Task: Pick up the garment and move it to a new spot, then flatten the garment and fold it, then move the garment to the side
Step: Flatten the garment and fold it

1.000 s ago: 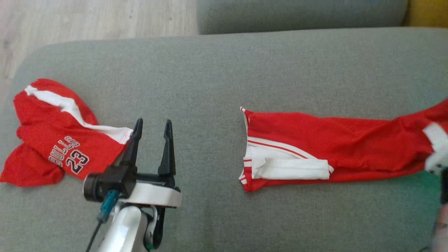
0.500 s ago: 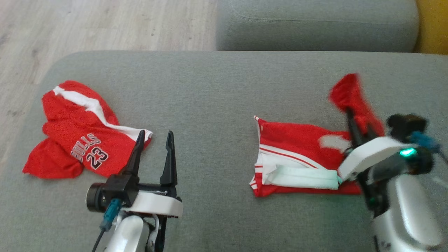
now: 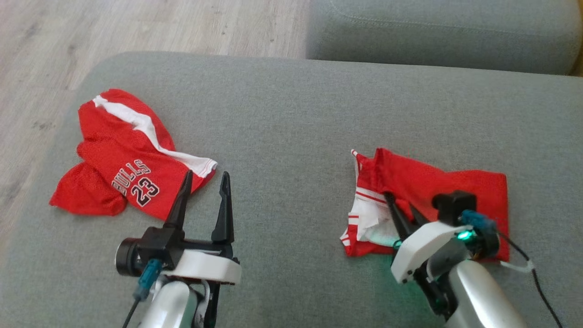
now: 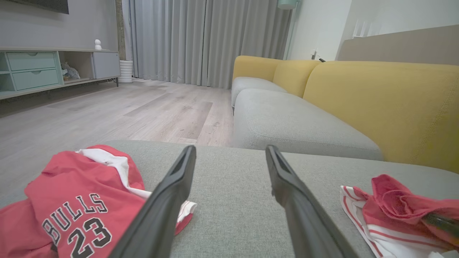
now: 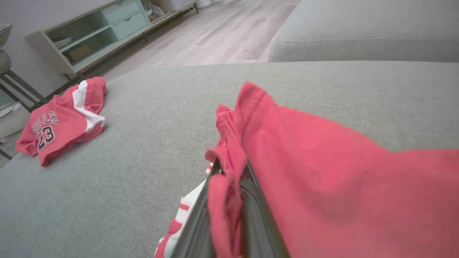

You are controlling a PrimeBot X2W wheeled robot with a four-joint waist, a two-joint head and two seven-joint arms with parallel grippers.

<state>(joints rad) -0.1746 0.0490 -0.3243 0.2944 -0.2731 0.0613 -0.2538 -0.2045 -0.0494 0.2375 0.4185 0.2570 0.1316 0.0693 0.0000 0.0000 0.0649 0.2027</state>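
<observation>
A red garment with white stripes lies folded over on the grey cushion at the right. My right gripper is shut on a red edge of it, holding that edge over the striped end. The cloth drapes over the fingers in the right wrist view. My left gripper stands open above the cushion with nothing between its fingers. Its tips are beside the lower corner of a second red jersey.
A crumpled red "BULLS 23" jersey lies at the cushion's left end. Wooden floor lies beyond the left edge. Another grey seat is behind, with yellow backrests. Bare cushion separates the two garments.
My right gripper has carried the garment's far end leftward over the striped end, halving its length. The head camera has shifted, so the scene sits further right. The left gripper stays open.
</observation>
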